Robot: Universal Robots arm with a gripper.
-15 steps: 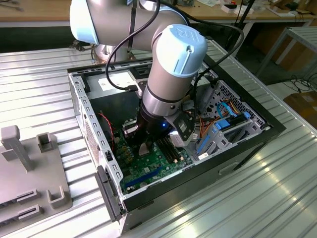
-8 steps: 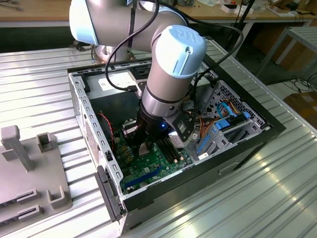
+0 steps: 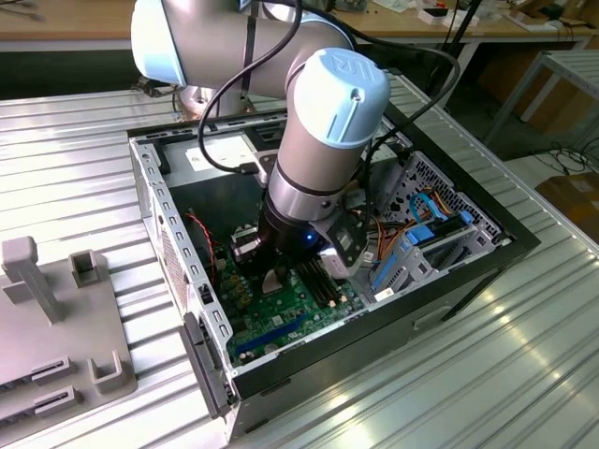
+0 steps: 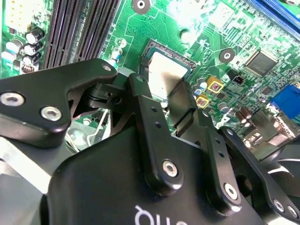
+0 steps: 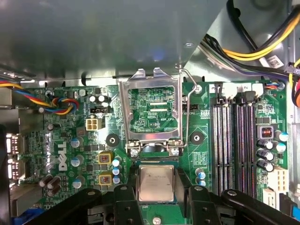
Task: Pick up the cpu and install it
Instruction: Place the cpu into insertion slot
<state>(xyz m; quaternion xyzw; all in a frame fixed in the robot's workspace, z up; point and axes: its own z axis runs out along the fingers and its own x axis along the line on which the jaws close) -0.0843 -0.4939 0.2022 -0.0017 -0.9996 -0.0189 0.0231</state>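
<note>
While the arm [image 3: 318, 140] reaches down into the open computer case [image 3: 154, 201] on the ribbed metal bench [image 3: 75, 159], the end effector [image 3: 274, 276] sits low over the green motherboard [image 3: 281, 318].

Grip: in both wrist views the end effector [image 5: 161, 198] [image 4: 161, 91] is clenched on the cpu [image 5: 156, 183] [image 4: 164, 75]. Its black fingers [image 5: 125, 199] press two opposite edges of the chip. The silvery face is up and looks roughly level.

Position: the cpu is over the square socket [image 5: 156, 152]. A dark strip of the socket is uncovered on the hinge side. Whether the chip already touches the socket bed cannot be told. The metal load plate [image 5: 151, 112] is swung open, clear of the socket, with its wire lever [image 5: 187, 117] raised beside it. The memory slots [image 5: 234, 140] lie well apart to one side.

Step in hand, as judged: seating the chip in the socket.

Notes on doing it well:
- Keep the chip flat. A tilted corner going in first risks bending the contacts.
- Square its edges to the socket walls. The uncovered strip suggests it may sit slightly off toward the end effector, though camera angle could explain that.
- Orientation marks and notches are too small to read here, so they should be matched before any downward pressure.
- It should drop in under almost no force, with no sideways sliding across the bed.
- Keep the fingers clear of the socket frame and the nearby capacitors.
</note>
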